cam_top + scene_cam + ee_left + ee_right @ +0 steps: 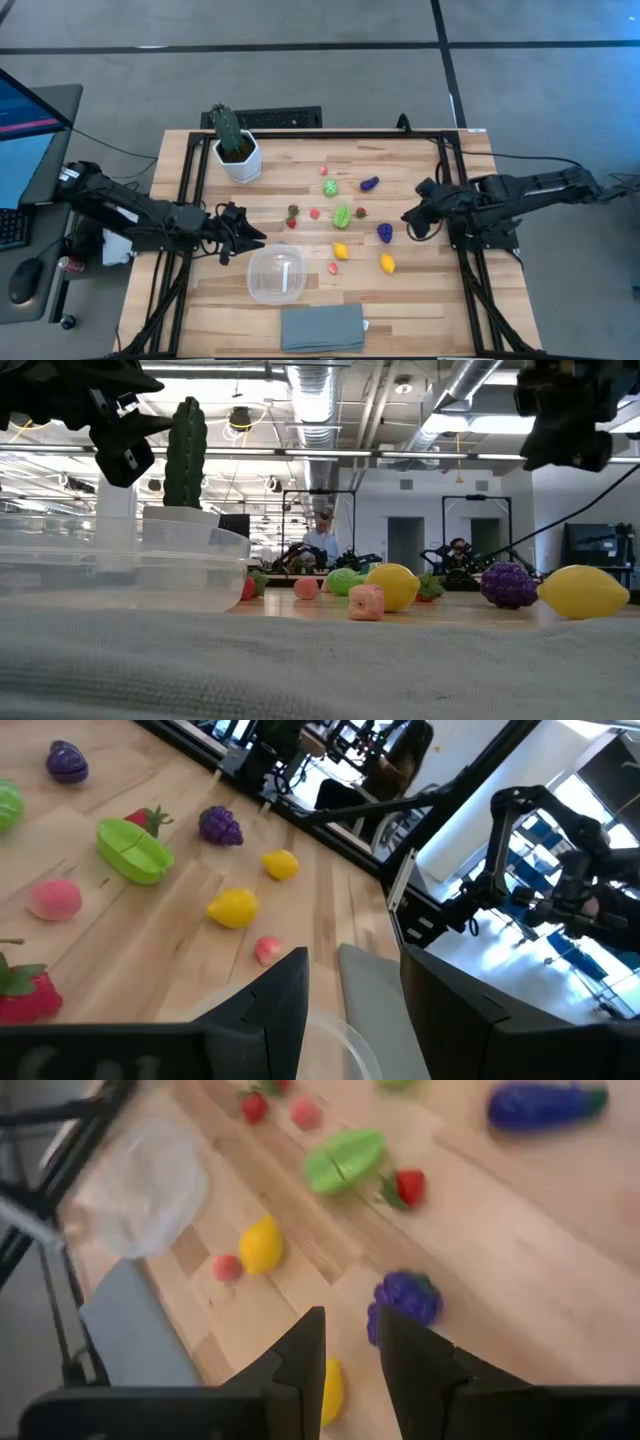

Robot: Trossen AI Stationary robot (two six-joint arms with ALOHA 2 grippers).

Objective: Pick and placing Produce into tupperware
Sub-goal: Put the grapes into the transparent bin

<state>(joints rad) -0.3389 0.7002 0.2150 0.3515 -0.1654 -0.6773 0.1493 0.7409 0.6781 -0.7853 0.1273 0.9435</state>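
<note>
The surface [420, 300] carries the empty tupperware [276, 274] near its front edge, left of centre, with the produce scattered mid-surface, so picking has yet to begin. The right gripper [408, 222], fingers released with a narrow gap, hangs beside the purple grapes [385, 232]; the left gripper [254, 234], released, waits by the tupperware. Next, the right fingers should drop around the grapes and clench.

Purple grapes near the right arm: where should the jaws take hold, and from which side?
Across the middle of the purple grapes, coming from above. The bunch is small, lumpy and lies free on the table, with the right gripper just beside it. A judgement only.
</note>
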